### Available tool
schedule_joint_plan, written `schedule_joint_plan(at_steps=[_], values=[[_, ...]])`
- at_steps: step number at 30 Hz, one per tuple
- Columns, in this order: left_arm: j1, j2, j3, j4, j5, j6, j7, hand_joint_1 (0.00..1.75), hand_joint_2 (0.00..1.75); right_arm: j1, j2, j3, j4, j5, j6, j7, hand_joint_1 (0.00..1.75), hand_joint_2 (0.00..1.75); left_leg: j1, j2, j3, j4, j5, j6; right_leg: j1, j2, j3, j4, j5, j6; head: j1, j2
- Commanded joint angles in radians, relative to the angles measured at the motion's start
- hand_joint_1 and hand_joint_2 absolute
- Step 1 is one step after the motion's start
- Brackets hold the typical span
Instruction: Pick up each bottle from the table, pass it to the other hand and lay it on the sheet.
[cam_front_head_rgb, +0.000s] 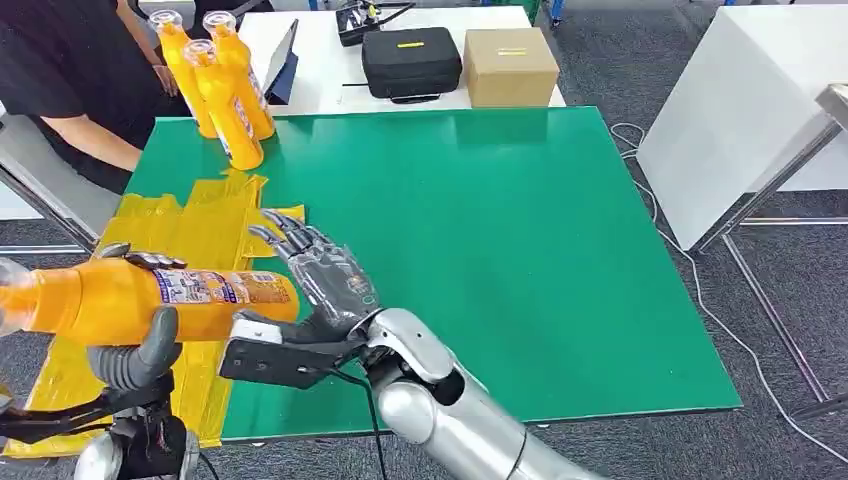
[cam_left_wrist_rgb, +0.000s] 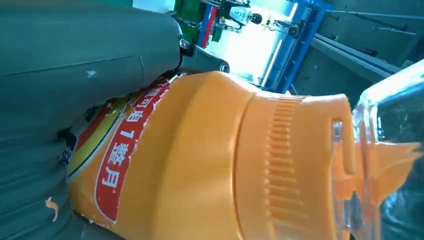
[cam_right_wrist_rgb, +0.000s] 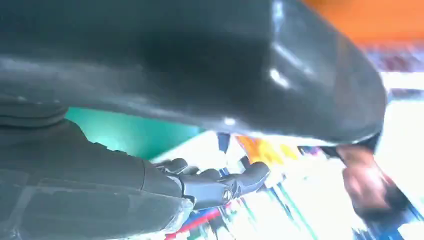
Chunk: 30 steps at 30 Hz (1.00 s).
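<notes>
Gripping an orange bottle (cam_front_head_rgb: 150, 298) sideways at the near left corner of the green table (cam_front_head_rgb: 500, 250), the left hand (cam_front_head_rgb: 135, 345) is wrapping its thick grey thumb under the bottle's body while dark fingertips are curling over the top; the bottle's clear cap is pointing off to the left, its labelled base toward the right hand; in the left wrist view the bottle (cam_left_wrist_rgb: 210, 165) is lying right against the hand's grey cover (cam_left_wrist_rgb: 65, 75), its ribbed orange neck and clear cap close to the lens. Reaching in from below, the silver right arm is angling up and to the left; the right hand (cam_front_head_rgb: 320, 275) is standing open beside the bottle's base, fingers spread and stretched away toward the far side, holding nothing; whether its palm is touching the bottle is unclear. Under both hands a yellow sheet (cam_front_head_rgb: 200, 225) is lying on the table's left side; three more orange bottles (cam_front_head_rgb: 225, 95) are standing upright at the far left corner, next to a person in a black shirt (cam_front_head_rgb: 70, 70).
</notes>
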<state>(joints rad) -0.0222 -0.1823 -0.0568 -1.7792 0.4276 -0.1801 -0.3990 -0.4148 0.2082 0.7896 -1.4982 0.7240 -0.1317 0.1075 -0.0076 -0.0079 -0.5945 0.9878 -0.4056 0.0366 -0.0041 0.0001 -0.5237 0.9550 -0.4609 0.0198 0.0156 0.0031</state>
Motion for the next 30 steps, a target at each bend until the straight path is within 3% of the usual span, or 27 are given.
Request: schedule_joint_plan(at_steps=[1,10,12,14,19,21,26,30], values=[[-0.025,0.016,0.012,0.117,-0.016,-0.021,-0.047,1.75,1.75,0.041,-0.165,-0.076,-0.210,-0.003,-0.048,-0.057,0.00,0.00,0.000,-0.002,0.002,-0.001,0.000,-0.001,0.000,-0.002,0.004,-0.002,-0.001,0.000,0.000,0.000],[-0.027,0.025,0.037,0.114,-0.023,-0.011,-0.058,1.75,1.75,-0.009,-0.140,-0.066,-0.120,-0.010,-0.027,-0.056,0.00,0.00,0.001,0.001,0.004,-0.001,-0.001,-0.003,0.001,0.000,0.005,-0.001,-0.001,0.000,0.000,0.000],[-0.042,0.029,0.058,0.125,-0.094,0.050,-0.074,1.75,1.75,-0.021,-0.135,-0.086,-0.108,-0.022,-0.025,-0.059,0.00,0.00,0.001,0.003,0.007,0.000,-0.003,-0.004,0.001,0.001,0.008,-0.002,-0.002,-0.001,0.000,0.000],[-0.092,0.042,0.079,0.192,-0.288,0.215,-0.083,1.75,1.75,-0.029,-0.127,-0.121,-0.091,-0.020,-0.017,-0.055,0.00,0.00,0.000,0.001,0.002,-0.001,-0.001,-0.002,0.000,0.000,0.003,-0.001,-0.001,0.000,0.000,0.000],[-0.238,0.143,0.105,0.473,-0.752,0.589,-0.075,1.75,1.75,0.008,-0.126,-0.199,-0.086,0.002,0.008,-0.065,0.00,0.00,0.001,-0.005,0.005,-0.003,0.001,-0.003,0.001,-0.005,0.007,-0.003,0.000,-0.001,0.000,0.000],[-0.297,0.177,0.126,0.580,-0.749,0.577,-0.052,1.75,1.75,0.006,-0.123,-0.200,-0.076,-0.005,0.033,-0.067,0.00,0.00,0.001,-0.004,0.005,-0.003,0.001,-0.003,0.001,-0.004,0.007,-0.003,0.000,-0.001,0.000,0.000],[-0.411,0.216,0.111,0.873,-1.030,0.711,0.012,1.75,1.75,0.021,-0.137,-0.156,-0.043,-0.023,0.055,-0.094,0.00,0.00,0.001,-0.002,0.007,-0.003,0.000,-0.003,0.001,-0.003,0.008,-0.003,0.000,-0.001,0.000,0.000],[-0.433,0.209,0.117,0.925,-1.028,0.730,-0.016,1.75,1.75,0.016,-0.135,-0.151,-0.042,-0.024,0.055,-0.094,0.00,0.00,0.001,-0.002,0.007,-0.002,0.000,-0.003,0.001,-0.003,0.008,-0.003,-0.001,0.000,0.000,0.000]])
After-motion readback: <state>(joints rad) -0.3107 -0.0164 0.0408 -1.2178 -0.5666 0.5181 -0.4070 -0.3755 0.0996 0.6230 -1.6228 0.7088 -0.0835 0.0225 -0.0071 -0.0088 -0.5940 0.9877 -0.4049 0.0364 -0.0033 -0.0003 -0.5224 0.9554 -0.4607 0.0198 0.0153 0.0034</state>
